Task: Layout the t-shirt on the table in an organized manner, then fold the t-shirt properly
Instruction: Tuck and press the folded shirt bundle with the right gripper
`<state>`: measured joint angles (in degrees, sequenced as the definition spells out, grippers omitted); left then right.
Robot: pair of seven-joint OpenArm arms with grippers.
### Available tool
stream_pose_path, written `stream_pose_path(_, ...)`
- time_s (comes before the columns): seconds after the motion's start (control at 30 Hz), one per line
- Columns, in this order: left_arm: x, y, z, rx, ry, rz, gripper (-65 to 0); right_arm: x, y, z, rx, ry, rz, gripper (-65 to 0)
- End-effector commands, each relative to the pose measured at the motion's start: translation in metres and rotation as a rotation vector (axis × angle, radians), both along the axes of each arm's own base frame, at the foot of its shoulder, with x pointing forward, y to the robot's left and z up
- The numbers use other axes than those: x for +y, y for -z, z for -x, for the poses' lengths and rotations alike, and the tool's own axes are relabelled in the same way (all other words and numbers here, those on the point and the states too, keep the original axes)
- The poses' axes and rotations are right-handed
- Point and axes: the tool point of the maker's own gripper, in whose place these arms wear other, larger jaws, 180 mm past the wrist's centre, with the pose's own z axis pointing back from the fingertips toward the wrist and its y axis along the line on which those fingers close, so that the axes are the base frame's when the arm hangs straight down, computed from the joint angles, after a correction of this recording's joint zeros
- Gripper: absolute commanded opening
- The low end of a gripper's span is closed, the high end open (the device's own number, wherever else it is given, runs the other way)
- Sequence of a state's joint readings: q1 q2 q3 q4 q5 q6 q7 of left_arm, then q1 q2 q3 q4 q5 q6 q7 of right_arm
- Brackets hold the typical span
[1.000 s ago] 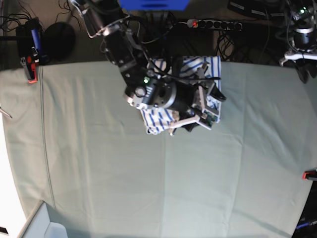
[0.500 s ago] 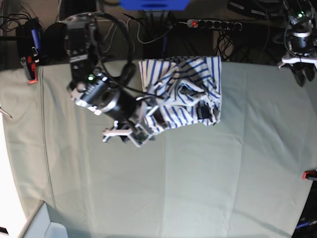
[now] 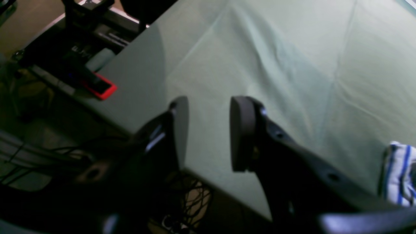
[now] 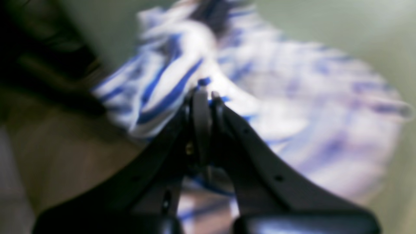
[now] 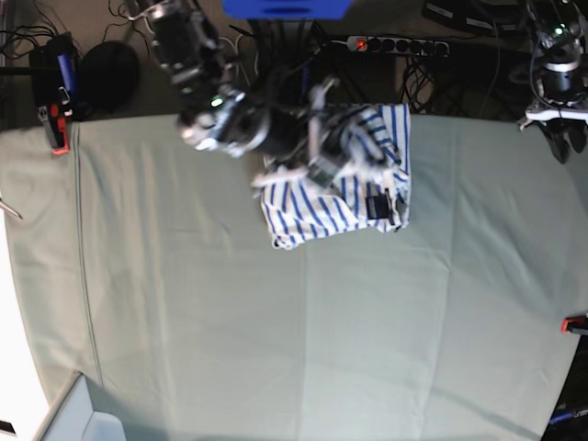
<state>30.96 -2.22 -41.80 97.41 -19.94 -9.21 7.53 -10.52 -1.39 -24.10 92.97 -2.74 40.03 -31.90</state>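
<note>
The white, blue-striped t-shirt (image 5: 344, 184) lies bunched at the back edge of the table (image 5: 303, 322), its dark tag (image 5: 377, 204) facing up. My right gripper (image 5: 317, 156) hangs over the shirt's back left part. In the blurred right wrist view the right gripper (image 4: 206, 96) is shut with striped shirt fabric (image 4: 169, 87) pinched at its tips. My left gripper (image 5: 560, 138) is at the table's back right corner. In the left wrist view the left gripper (image 3: 208, 107) is open and empty above the table edge, and a bit of the shirt (image 3: 399, 175) shows far right.
Red clamps sit at the table's back left (image 5: 58, 129) and right edge (image 5: 574, 322); one shows in the left wrist view (image 3: 100, 87). A power strip (image 5: 395, 43) and cables lie behind the table. A pale box corner (image 5: 83, 413) is at front left.
My right arm swung left and forward, its gripper open, then swung back to the table's back edge; the shirt is still bunched. The left arm has not moved.
</note>
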Motion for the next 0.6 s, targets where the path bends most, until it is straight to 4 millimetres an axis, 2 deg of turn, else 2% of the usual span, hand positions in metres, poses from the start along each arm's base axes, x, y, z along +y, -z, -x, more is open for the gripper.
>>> stream_pose_path(0.0, 0.003, -0.013, -0.002, -0.033, 0.007, -0.029, -44.2, 0.019, -0.02, 0.0, -0.039, -0.031, -0.073, -65.0)
stream_pose_path(0.07, 0.003, -0.012, -0.001, -0.032, 0.005, -0.029, -44.2, 0.04, -0.022, 0.018, -0.033, -0.109, -0.087, -65.0)
stream_pose_path(0.13, 0.004, -0.013, 0.0, -0.032, 0.004, -0.03, -44.2, 0.053, -0.025, 0.024, -0.043, -0.161, -0.092, -65.0)
stream_pose_path(0.3, 0.004, -0.012, 0.0, -0.033, 0.003, -0.026, -44.2, 0.061, -0.027, 0.032, -0.049, -0.203, -0.094, -65.0)
stream_pose_path(0.43, 0.004, -0.012, -0.001, -0.034, 0.002, -0.024, -44.2, 0.038, -0.046, 0.018, -0.14, -0.188, -0.074, -65.0)
stream_pose_path(0.5, 0.004, -0.012, -0.002, -0.036, 0.002, -0.023, -44.2, 0.023, -0.059, 0.0, -0.188, -0.13, -0.075, -65.0)
stream_pose_path(0.57, 0.004, -0.013, -0.002, -0.039, 0.001, -0.022, -44.2, 0.011, -0.064, -0.017, -0.201, -0.067, -0.073, -65.0)
